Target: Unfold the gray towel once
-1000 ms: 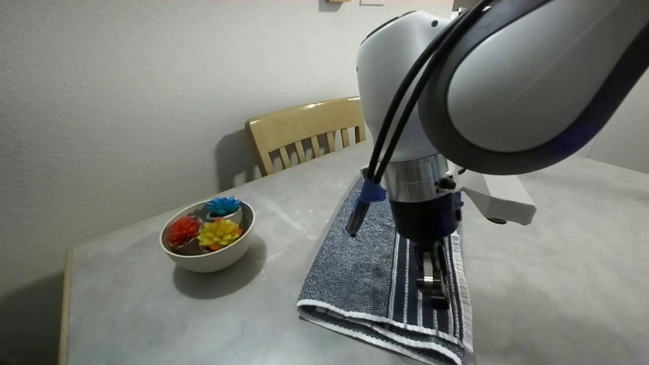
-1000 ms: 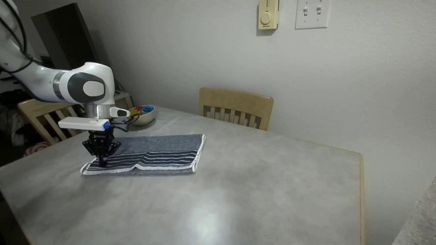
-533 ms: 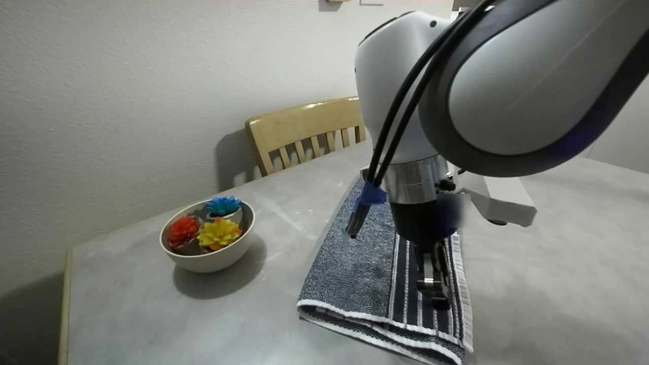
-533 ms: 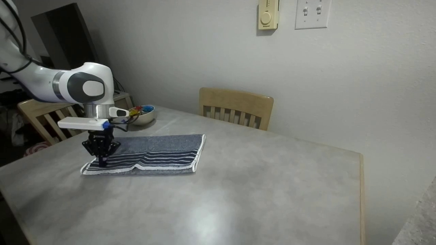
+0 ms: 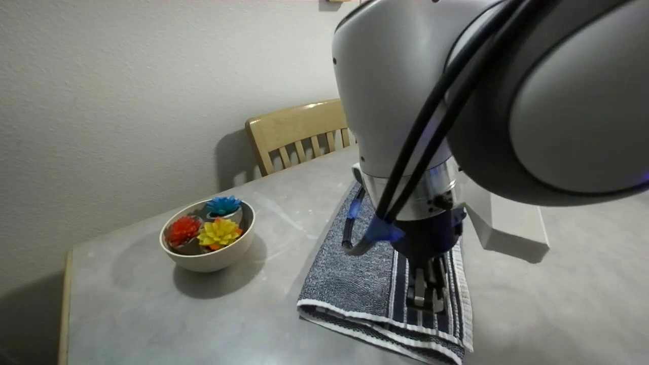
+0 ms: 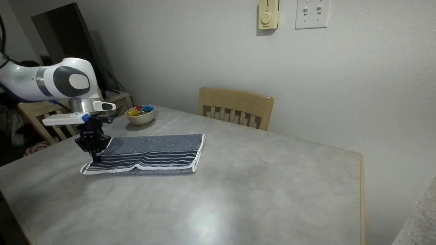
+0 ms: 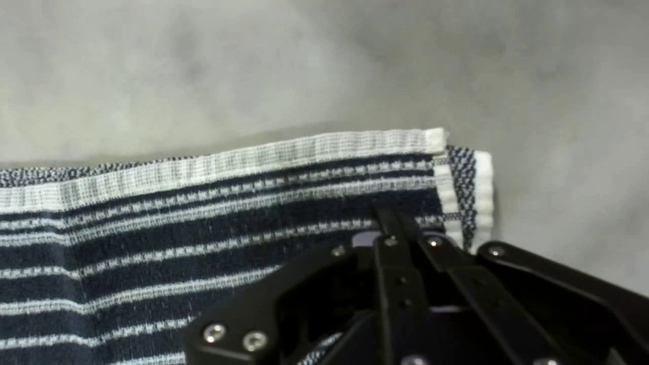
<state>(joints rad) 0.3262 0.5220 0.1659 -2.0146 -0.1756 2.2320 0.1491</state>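
The gray towel [image 5: 350, 279] lies folded on the table, its dark and white stripes along one long side. In both exterior views its layered white hems show at the short end. My gripper [image 6: 96, 159] points down over the striped part, close to one corner of the towel. Seen from the wrist, the gripper [image 7: 398, 223] has its fingertips together, a short way in from the white-edged corner [image 7: 435, 141]. No fold of cloth shows pinched between them, and the towel stays flat around them. Whether the tips press on the cloth cannot be told.
A light bowl [image 5: 210, 261] holding red, yellow and blue flower ornaments stands on the table [image 6: 272, 190] beside the towel, towards the wall. Wooden chairs stand at the table's edge, one chair [image 6: 235, 102] against the wall side.
The arm has shifted and leans a little differently, and the fingertips have moved slightly across the stripes, away from the towel's nearby long edge. The towel and bowl lie as before.
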